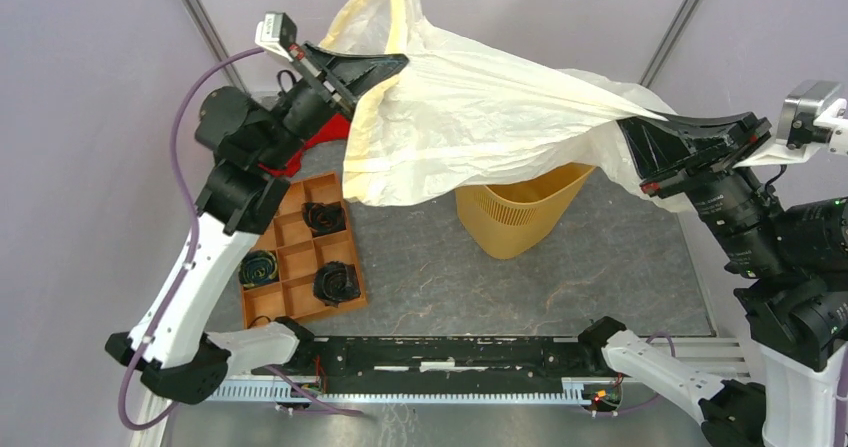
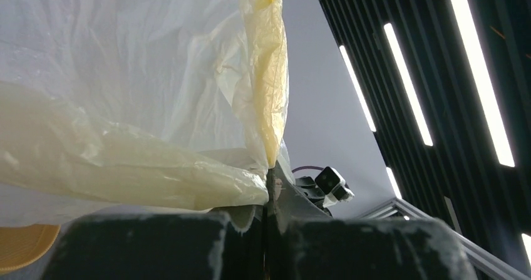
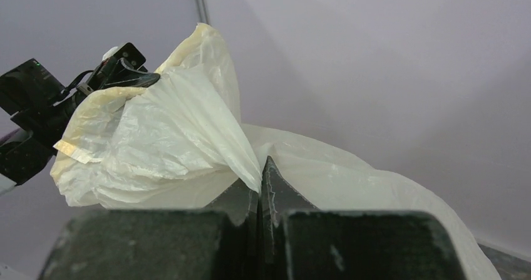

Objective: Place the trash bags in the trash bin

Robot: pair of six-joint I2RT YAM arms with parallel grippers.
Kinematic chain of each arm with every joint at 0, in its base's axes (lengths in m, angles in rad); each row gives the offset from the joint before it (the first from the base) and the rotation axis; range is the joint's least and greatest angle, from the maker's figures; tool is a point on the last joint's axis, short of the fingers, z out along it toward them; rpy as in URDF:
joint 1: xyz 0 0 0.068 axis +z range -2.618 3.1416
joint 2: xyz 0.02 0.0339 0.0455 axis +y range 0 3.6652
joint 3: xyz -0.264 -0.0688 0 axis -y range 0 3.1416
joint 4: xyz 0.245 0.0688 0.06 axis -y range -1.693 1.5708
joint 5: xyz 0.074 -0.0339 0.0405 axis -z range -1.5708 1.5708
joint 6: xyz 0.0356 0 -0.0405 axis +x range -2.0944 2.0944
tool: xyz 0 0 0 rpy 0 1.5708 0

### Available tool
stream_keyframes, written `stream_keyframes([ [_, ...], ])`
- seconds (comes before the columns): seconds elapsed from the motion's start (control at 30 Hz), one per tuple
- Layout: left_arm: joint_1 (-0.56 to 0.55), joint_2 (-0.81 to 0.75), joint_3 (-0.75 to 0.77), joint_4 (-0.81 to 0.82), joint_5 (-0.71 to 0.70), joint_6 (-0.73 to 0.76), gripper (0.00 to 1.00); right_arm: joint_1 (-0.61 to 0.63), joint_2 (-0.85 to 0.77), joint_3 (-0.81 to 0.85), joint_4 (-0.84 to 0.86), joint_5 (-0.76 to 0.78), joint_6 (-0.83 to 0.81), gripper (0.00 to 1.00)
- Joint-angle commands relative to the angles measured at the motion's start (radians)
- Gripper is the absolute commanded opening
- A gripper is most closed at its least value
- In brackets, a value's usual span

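A cream-white translucent trash bag (image 1: pixel 480 117) is stretched in the air between my two grippers, above the table. My left gripper (image 1: pixel 392 65) is shut on the bag's left edge, high at the back left; in the left wrist view the bag (image 2: pixel 125 92) comes out of the closed jaws. My right gripper (image 1: pixel 628 127) is shut on the bag's right end; in the right wrist view the bag (image 3: pixel 175 136) spreads from the closed jaws. The orange-yellow mesh trash bin (image 1: pixel 520 212) stands upright on the table under the bag, its rim partly hidden by it.
A flat orange compartment tray (image 1: pixel 298 257) with black items lies at the left of the table. A red cloth (image 1: pixel 320 139) shows behind the left arm. A black rail (image 1: pixel 450 352) runs along the near edge.
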Motion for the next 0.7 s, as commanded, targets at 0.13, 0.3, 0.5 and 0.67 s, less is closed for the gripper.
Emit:
stream_keyframes([
  [0.13,0.005,-0.025,0.026,-0.135,-0.113,0.075,0.02,-0.002,0.002,-0.120,0.117,0.025,0.238,0.01],
  [0.3,0.008,0.046,0.065,-0.192,-0.156,0.102,0.02,-0.003,-0.026,-0.250,0.152,0.193,0.294,0.01],
  [0.5,0.015,0.118,0.089,-0.187,-0.221,0.176,0.02,-0.002,0.068,-0.366,0.200,0.269,0.228,0.01],
  [0.67,0.013,0.181,0.094,-0.069,-0.144,0.334,0.02,-0.002,0.142,-0.531,0.316,0.234,0.009,0.00],
])
